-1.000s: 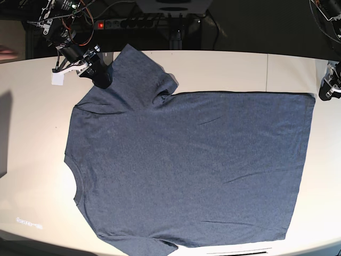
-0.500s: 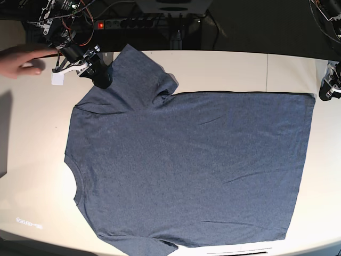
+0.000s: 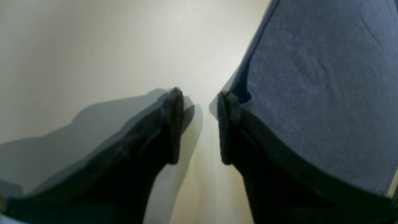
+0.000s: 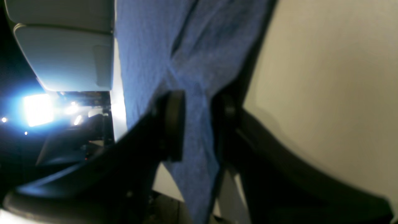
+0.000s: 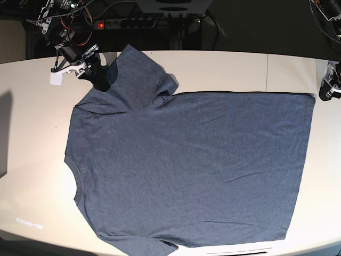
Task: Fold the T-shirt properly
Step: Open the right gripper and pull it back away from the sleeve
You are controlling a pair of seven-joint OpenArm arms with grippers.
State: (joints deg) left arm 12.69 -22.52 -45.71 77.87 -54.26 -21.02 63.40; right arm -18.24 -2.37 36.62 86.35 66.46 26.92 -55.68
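The slate-blue T-shirt point(image 5: 186, 165) lies spread flat on the white table point(image 5: 224, 66), collar to the left and hem to the right. One sleeve points to the back left. My right gripper point(image 5: 100, 79) sits at that sleeve's edge. In the right wrist view its fingers stand apart, so the right gripper point(image 4: 202, 96) is open, with a fold of the T-shirt point(image 4: 186, 46) hanging between them. My left gripper point(image 5: 327, 88) rests by the far hem corner. In the left wrist view the left gripper point(image 3: 199, 93) is open over bare table, and the T-shirt point(image 3: 311, 77) lies just beside one finger.
A small white tag point(image 5: 57, 78) is fixed to the right gripper. A power strip point(image 5: 133, 23) with a red light and cables runs behind the table's back edge. The shirt's lower sleeve reaches the front edge.
The right gripper's fingers have parted on the sleeve and it has stayed in place. A person's hand seen at the left edge half a second ago is gone. The left arm is still.
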